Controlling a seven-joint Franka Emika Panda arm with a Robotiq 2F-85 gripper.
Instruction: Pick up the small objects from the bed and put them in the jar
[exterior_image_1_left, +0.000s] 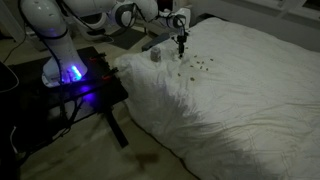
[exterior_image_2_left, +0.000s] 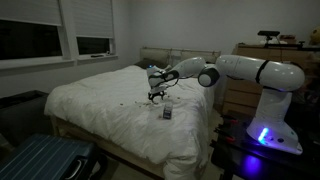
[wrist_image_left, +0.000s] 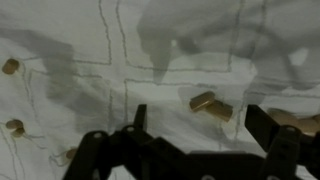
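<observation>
— Largest entry?
— Bed (exterior_image_1_left: 240, 95), wrinkled white surface, logged in both exterior views (exterior_image_2_left: 100, 112). Next: arm (exterior_image_2_left: 250, 72), stretched across it.

— Smaller?
— Jar (exterior_image_1_left: 156, 56), sat on the surface, near the pincer (exterior_image_1_left: 181, 46). Pincer spread apart, empty, low over the small objects (exterior_image_1_left: 197, 64).

— Hazards?
— Judged likely: cloth nipped along with a speck, owing to the folds. A speck flicked aside or pressed into a crease on closing. Jar tipped by soft bedding.

— Views compared?
— Wrist view only: one of the small objects (wrist_image_left: 211, 104) resolved golden-brown, framed between the fingers (wrist_image_left: 140, 118). Exterior views only: jar (exterior_image_2_left: 167, 113) shown. Absent from wrist view.
</observation>
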